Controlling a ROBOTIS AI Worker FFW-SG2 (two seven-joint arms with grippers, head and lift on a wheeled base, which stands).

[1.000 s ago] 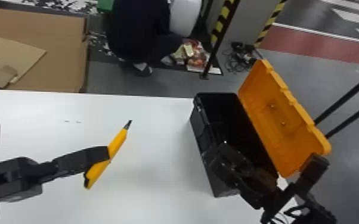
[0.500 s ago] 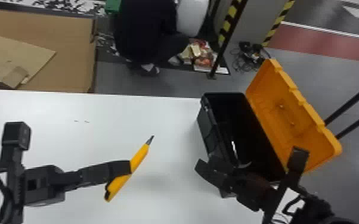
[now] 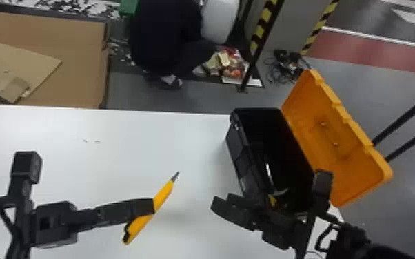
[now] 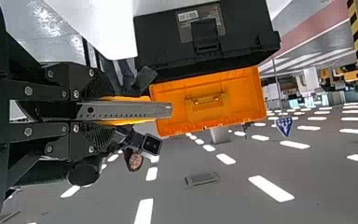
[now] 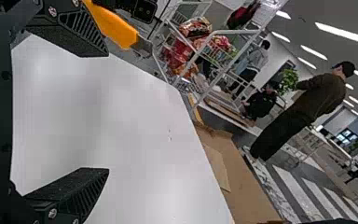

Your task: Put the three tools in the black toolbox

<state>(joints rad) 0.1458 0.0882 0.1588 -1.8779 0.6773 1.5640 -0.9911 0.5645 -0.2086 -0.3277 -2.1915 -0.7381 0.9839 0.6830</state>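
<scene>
In the head view my left gripper (image 3: pixel 152 206) is over the table left of the toolbox, shut on a yellow utility knife (image 3: pixel 163 195) held tilted, its tip toward the far right. My right gripper (image 3: pixel 221 203) is right of the knife, beside the near left corner of the black toolbox (image 3: pixel 243 167). Inside the toolbox, something shiny (image 3: pixel 269 174) and a yellow piece (image 3: pixel 272 199) show. In the left wrist view the gripper (image 4: pixel 103 111) clamps the knife (image 4: pixel 137 110). In the right wrist view the gripper (image 5: pixel 107 112) stands open, nothing between its fingers; the knife (image 5: pixel 116 29) is farther off.
The orange lid (image 3: pixel 334 137) stands folded open on the toolbox's right side. Beyond the white table's far edge (image 3: pixel 169 111) lies cardboard (image 3: pixel 76 65) at the left. A dark post (image 3: pixel 262 44) with striped tape rises behind the toolbox.
The right gripper has moved left, from over the toolbox to beside its near corner. My left gripper has shifted right with the knife. The head view has panned slightly.
</scene>
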